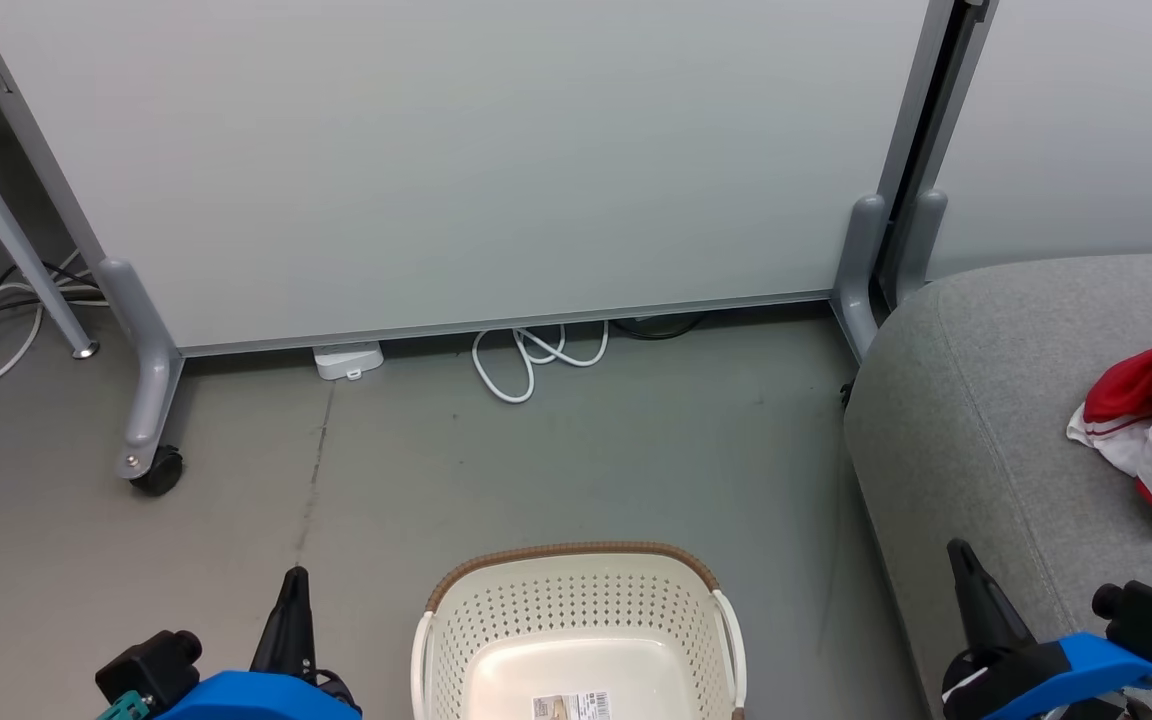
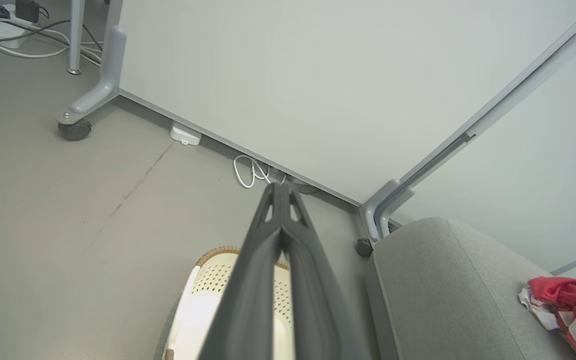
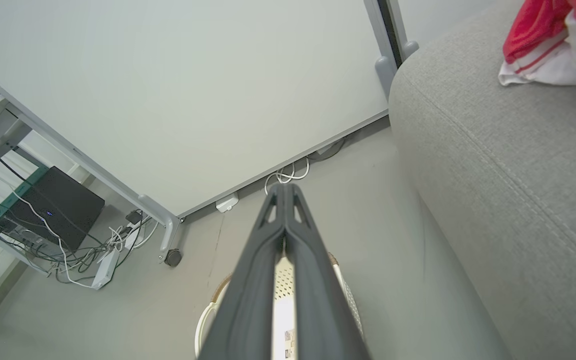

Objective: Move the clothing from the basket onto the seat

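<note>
- Head view: the basket (image 1: 576, 600) sits on the floor (image 1: 386, 480), low centre. Its inside is bare apart from a sticker (image 1: 571, 706) on the bottom, and no red cloth shows in the visible part.
- The clothes (image 1: 1151, 410) lie bunched on the sofa (image 1: 966, 420) at far right, red with white trim, well apart from the basket.
- The left hand (image 1: 293, 590) hovers left of the basket and the right hand (image 1: 966, 580) near the sofa's edge. The wrist views show each pair of fingers pressed together, gripping nothing.
- Judgement: the transfer looks done. The basket's near end is cut off by the frame, so it is worth checking before stopping.
- To finish well: hold both hands clear of the basket rim and avoid brushing the heap off the cushion.
</note>
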### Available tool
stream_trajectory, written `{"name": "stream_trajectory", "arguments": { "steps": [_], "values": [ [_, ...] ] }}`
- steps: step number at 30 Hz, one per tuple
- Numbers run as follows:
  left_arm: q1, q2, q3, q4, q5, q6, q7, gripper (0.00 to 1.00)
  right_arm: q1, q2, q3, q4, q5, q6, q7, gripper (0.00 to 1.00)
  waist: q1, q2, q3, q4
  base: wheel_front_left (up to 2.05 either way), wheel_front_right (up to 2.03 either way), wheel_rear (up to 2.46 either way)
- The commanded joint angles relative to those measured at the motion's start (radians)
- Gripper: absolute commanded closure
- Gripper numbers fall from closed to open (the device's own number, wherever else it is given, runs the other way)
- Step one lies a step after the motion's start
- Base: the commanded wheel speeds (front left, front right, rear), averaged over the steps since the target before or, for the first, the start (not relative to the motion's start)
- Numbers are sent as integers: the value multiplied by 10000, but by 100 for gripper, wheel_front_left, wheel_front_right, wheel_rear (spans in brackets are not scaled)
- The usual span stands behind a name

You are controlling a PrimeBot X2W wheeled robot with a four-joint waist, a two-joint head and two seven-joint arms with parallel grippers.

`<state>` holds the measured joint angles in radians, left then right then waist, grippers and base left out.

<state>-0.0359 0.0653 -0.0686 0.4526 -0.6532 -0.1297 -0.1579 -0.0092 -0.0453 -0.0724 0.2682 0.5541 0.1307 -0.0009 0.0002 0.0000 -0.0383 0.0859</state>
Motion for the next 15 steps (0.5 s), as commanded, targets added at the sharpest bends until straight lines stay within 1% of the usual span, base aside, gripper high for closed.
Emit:
{"name": "stream_trajectory", "arguments": {
  "steps": [1, 15],
  "values": [
    [-315, 19, 133, -236, -355, -3, 87, 100, -329, -33, -44, -190, 422, 0, 32, 100, -1, 0, 6, -12, 0, 0, 0],
    [-423, -11, 480, -621, -2216, -5, 618, 100, -481, -41, -120, -213, 2464, 0, 255, 100, -1, 0, 62, -128, 0, 0, 0]
  ]
}}
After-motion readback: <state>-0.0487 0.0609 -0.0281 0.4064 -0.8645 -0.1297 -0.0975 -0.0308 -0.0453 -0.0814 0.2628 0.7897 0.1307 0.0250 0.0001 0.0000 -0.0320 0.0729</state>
